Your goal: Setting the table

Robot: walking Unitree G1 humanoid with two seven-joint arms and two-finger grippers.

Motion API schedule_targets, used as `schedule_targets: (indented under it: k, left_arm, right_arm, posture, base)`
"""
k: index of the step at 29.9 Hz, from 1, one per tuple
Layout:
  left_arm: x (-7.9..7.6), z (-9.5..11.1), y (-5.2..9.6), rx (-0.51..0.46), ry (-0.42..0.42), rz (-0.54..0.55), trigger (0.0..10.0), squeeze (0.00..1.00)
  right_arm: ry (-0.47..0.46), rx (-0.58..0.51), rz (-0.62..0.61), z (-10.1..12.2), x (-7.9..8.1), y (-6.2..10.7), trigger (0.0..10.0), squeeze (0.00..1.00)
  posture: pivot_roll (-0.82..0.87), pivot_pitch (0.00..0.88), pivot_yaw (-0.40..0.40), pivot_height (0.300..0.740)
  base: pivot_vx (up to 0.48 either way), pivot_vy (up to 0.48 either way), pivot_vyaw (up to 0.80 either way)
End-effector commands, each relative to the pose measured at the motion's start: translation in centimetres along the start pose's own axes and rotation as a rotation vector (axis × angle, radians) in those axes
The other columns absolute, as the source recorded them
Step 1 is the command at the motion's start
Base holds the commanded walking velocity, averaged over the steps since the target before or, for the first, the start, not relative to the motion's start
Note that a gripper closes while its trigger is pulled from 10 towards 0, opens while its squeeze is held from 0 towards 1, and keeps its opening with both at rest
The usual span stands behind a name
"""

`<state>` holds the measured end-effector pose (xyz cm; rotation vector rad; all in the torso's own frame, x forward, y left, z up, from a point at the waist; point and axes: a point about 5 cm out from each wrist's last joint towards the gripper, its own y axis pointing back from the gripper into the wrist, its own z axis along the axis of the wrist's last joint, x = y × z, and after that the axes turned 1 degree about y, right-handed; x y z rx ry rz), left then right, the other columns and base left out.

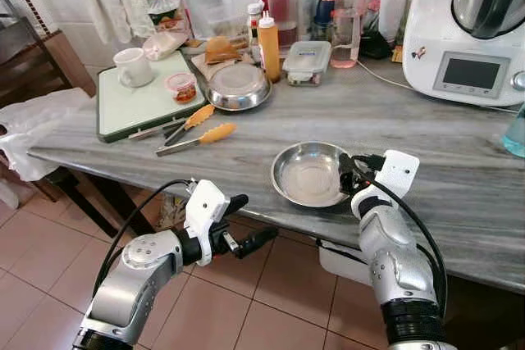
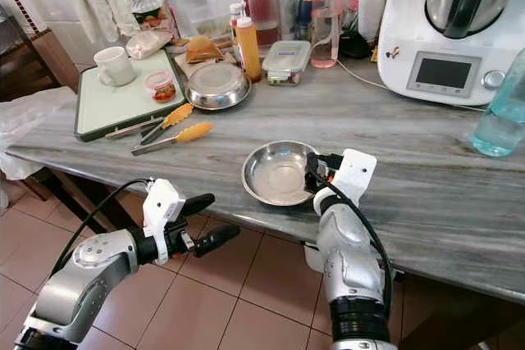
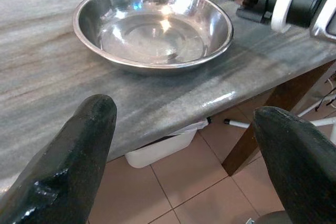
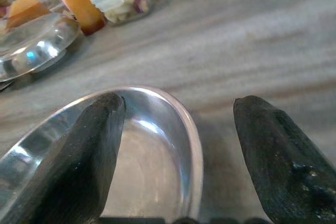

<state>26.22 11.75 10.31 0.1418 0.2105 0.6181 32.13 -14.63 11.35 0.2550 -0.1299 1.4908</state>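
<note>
Item: steel bowl [image 1: 310,173], shallow and empty, standing near the front edge of a grey marble surface [image 1: 426,145]. Right gripper [image 1: 351,171]: at the bowl's right rim, fingers spread wide, one finger [image 4: 100,145] over the inside of the bowl and the other finger [image 4: 278,145] outside it above the bare stone, so the rim sits between them (not yet pinched). Left gripper [image 1: 246,223]: released, fingers apart, held in front of the surface edge over the tiled floor [image 1: 230,301], pointing toward the bowl, holding nothing. Further back on the surface: a second steel bowl [image 1: 238,86], two tongs with orange tips [image 1: 197,133], a green tray [image 1: 131,108] carrying a white mug [image 1: 133,67] and a small lidded tub [image 1: 181,86], an orange sauce bottle [image 1: 268,47], a clear food box [image 1: 307,61], a white kitchen machine [image 1: 463,30]. Step in hand, by judgement: taking hold of the near bowl by its rim. Next move calls for closing the right fingers squarely on the thin rim, then lifting level, since the smooth steel may slip or tilt in a one-sided hold.
</note>
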Motion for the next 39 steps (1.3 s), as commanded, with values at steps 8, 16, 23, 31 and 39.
schedule_targets:
  k: [8,16,23,31,39]
  left_arm:
    - [0.3,0.2,0.1,0.000,-0.014,0.015,10.0,0.00]
    - [0.6,0.6,0.1,-0.043,-0.003,0.067,10.0,0.00]
    - [0.4,0.7,0.0,-0.062,-0.004,0.082,10.0,0.00]
    - [0.9,1.1,0.1,-0.112,-0.018,0.170,10.0,0.00]
    - [3.6,1.7,2.4,-0.191,-0.125,0.491,10.0,0.00]
  right_arm:
    - [0.034,-0.118,0.057,2.1,1.3,0.3,10.0,1.00]
    - [0.246,-0.279,0.113,5.0,1.4,2.6,10.0,1.00]
    - [0.370,-0.315,0.028,5.7,-1.2,4.8,10.0,0.00]
    - [0.392,-0.243,-0.011,4.6,-2.7,6.2,10.0,0.00]
    - [0.404,-0.178,-0.012,3.1,-3.1,6.9,10.0,0.00]
  posture:
    - [-0.01,0.000,0.132,0.740]
    - [-0.01,0.000,0.122,0.740]
    - [-0.03,0.000,0.111,0.740]
    - [-0.04,0.000,0.109,0.740]
    - [-0.04,0.000,0.080,0.740]
  base:
    - [0.000,0.000,0.00]
    - [0.000,0.000,0.00]
    - [0.000,0.000,0.00]
    - [0.000,0.000,0.00]
    - [0.000,0.000,0.00]
